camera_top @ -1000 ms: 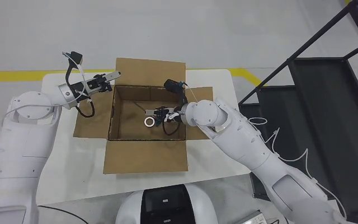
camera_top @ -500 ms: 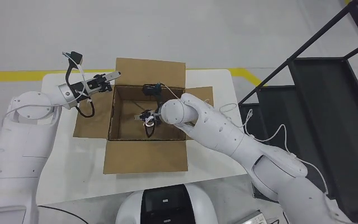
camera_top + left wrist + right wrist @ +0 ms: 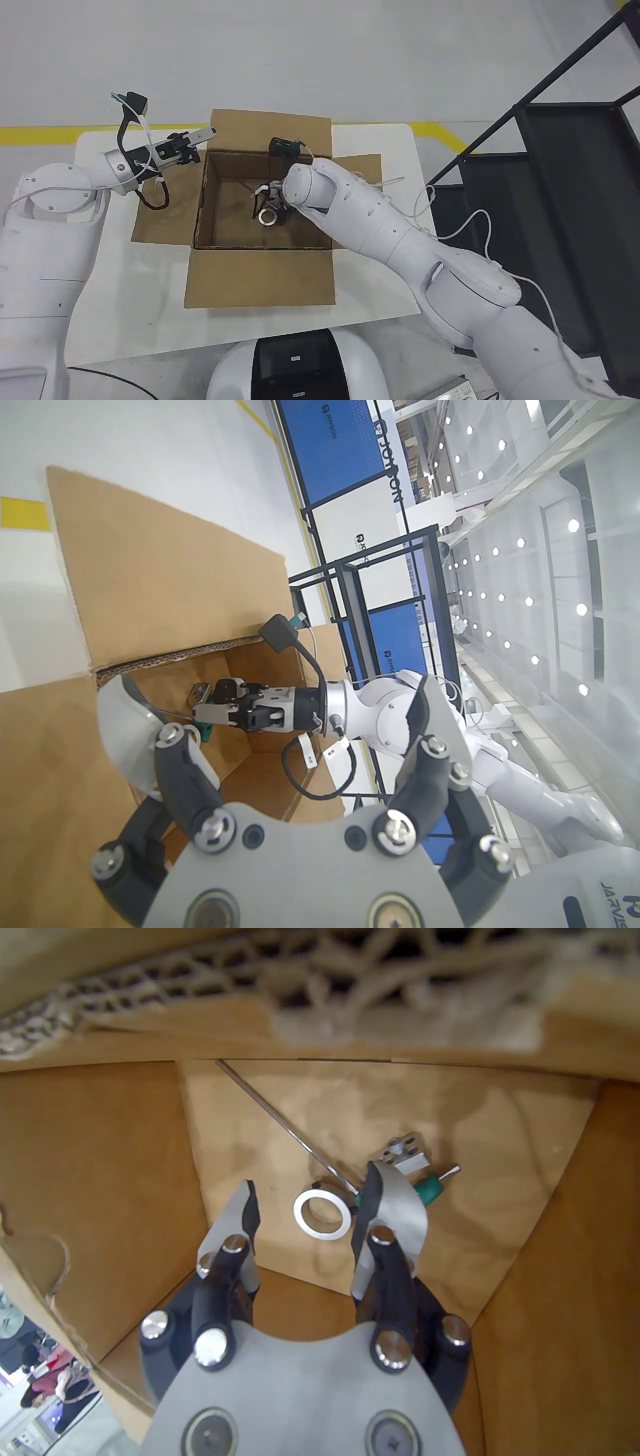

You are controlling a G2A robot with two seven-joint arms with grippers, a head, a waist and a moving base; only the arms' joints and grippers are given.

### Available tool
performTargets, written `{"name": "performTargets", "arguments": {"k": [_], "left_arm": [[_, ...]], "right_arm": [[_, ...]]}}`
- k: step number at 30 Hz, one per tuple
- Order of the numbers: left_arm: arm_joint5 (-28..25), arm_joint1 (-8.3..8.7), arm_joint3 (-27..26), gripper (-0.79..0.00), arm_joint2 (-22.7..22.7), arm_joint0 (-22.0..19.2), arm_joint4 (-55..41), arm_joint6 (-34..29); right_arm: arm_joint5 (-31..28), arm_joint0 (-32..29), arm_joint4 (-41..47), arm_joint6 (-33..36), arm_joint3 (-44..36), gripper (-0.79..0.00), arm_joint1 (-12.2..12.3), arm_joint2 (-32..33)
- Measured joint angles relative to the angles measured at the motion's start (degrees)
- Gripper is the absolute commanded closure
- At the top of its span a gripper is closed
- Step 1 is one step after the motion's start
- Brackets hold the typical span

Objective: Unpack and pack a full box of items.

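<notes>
Top view: the white table [image 3: 100,300] carries an open cardboard box [image 3: 260,282], flaps folded outward, set toward the table's back edge; the right gripper [image 3: 310,1200] hangs inside the box above the middle of its floor, claw half open and closing, its fingers [image 3: 395,1208] spread to either side of a white ring [image 3: 320,1236]; the left gripper [image 3: 195,137], released and empty, is held just outside the box's back-left corner. On the box floor lie a screwdriver [image 3: 280,1125], its thin steel shaft running to a floor corner and its green handle just beside the ring, partly behind one finger; the ring, a short collar with small dark knobs on its outer side; and a small grey metal block [image 3: 406,1153] with drilled holes, just beside the handle. The step appears to be lifting the ring out; done well, the claw would descend squarely, centred on the ring and low enough to catch its rim without nudging the screwdriver, then rise straight clear of the walls.
</notes>
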Motion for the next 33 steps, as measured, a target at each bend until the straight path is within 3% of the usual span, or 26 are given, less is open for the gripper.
{"name": "performTargets", "arguments": {"k": [2,3,5,11,17,25,29,33], "left_arm": [[0.0,0.0,0.0,-0.785,0.0,0.0,0.0,0.0],[0.0,0.0,0.0,-0.785,0.0,0.0,0.0,0.0],[0.0,0.0,0.0,-0.785,0.0,0.0,0.0,0.0],[0.0,0.0,0.0,-0.785,0.0,0.0,0.0,0.0],[0.0,0.0,0.0,-0.785,0.0,0.0,0.0,0.0],[0.0,0.0,0.0,-0.785,0.0,0.0,0.0,0.0],[0.0,0.0,0.0,-0.785,0.0,0.0,0.0,0.0],[0.0,0.0,0.0,-0.785,0.0,0.0,0.0,0.0]], "right_arm": [[0.3,0.4,0.0,-0.1,1.4,-0.397,-0.7,-0.2],[0.4,0.6,-0.1,-0.2,2.1,-0.48,-1.1,-0.4],[0.6,0.8,-0.2,-0.2,2.8,-0.529,-1.6,-0.4],[0.7,0.5,-3.8,0.5,0.9,-0.785,-2.2,-1.4],[0.1,-2.4,-10.8,-0.8,-6.7,-0.785,-0.7,-1.8],[0.4,-8.8,-20.6,0.2,-20.1,-0.785,3.7,1.4],[-1.6,-9.7,-26.6,4.4,-21.0,-0.785,5.2,1.2],[-8.1,-9.4,-34.0,4.9,-19.9,-0.785,5.7,-0.4]]}}
